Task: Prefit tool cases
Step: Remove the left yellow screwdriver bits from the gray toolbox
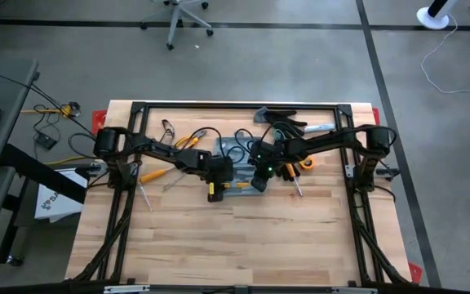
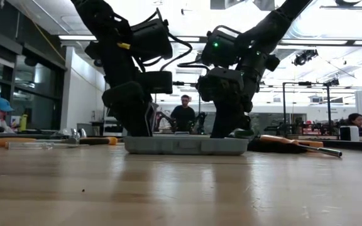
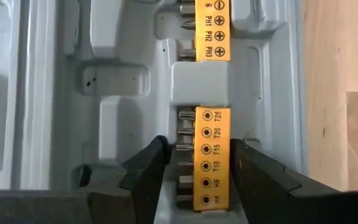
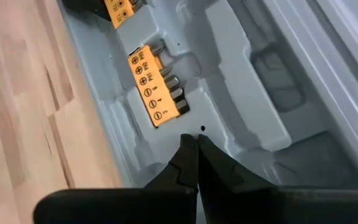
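Left gripper [image 3: 194, 180] down in the open tool case [image 3: 129, 93], its 2 fingers [image 3: 145, 174] either side of a yellow bit holder [image 3: 211, 158] sitting in a moulded slot. Fingers close beside the holder's 2 long sides; can't tell if they actually touch it, so grip not confirmed. Holder labels read T25, T20, T15, T10, H6, H4, with metal bit ends showing along 1 edge. A second yellow bit holder [image 3: 211, 30] sits further along the same row, marked PH1, PH2, PH3.

Right gripper [image 4: 197, 155] has its fingers pressed together, closed on nothing, tip over the grey moulded floor of the case just beside that second holder [image 4: 149, 84]. A third yellow strip [image 4: 118, 9] shows at the frame edge past it.

Low view: case [image 2: 187, 145] lies flat on the wooden table [image 2: 181, 188], both arms coming down into it, left arm [image 2: 131, 69] and right arm [image 2: 237, 69] close together.

High view: case [image 1: 233, 147] sits mid-table toward the far edge, both grippers meeting over it. Screwdrivers [image 1: 155, 173] and other hand tools lie scattered on the wood left and right of the case. Black work gloves [image 1: 280, 118] lie near the far rail.

Beyond the table: a person [image 2: 184, 113] stands in the room, others partly visible at both sides.
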Robot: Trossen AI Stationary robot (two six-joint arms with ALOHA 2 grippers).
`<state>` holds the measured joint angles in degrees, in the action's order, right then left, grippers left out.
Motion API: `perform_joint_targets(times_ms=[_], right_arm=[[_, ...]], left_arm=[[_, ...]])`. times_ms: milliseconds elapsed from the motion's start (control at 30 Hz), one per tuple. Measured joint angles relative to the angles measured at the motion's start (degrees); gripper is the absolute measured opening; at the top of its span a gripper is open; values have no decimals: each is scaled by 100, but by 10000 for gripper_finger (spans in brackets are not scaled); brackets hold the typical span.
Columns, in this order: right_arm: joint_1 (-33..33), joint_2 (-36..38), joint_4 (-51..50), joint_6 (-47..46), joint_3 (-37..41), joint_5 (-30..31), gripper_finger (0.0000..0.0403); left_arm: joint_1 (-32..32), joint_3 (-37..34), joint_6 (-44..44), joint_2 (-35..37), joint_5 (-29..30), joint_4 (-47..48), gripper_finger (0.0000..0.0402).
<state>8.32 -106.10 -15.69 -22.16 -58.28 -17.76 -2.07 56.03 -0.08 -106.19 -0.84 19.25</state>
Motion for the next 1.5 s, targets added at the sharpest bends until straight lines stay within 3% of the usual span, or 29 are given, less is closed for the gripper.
perform_joint_targets(times_ms=[167,333,633,1000,1500], right_arm=[[-46,-112,39,-157,0,-17,0],[-46,-117,172,-344,10,-23,0],[-49,-130,167,-393,17,2,0],[-48,-140,318,-395,20,139,0],[-42,-171,219,-272,22,78,0]], left_arm=[[-2,-114,-142,25,-49,-46,150],[-17,-205,-229,44,-242,-142,84],[-12,-139,-369,82,-165,-68,84],[-48,-127,-417,806,323,192,83],[-57,-114,-695,887,34,81,81]])
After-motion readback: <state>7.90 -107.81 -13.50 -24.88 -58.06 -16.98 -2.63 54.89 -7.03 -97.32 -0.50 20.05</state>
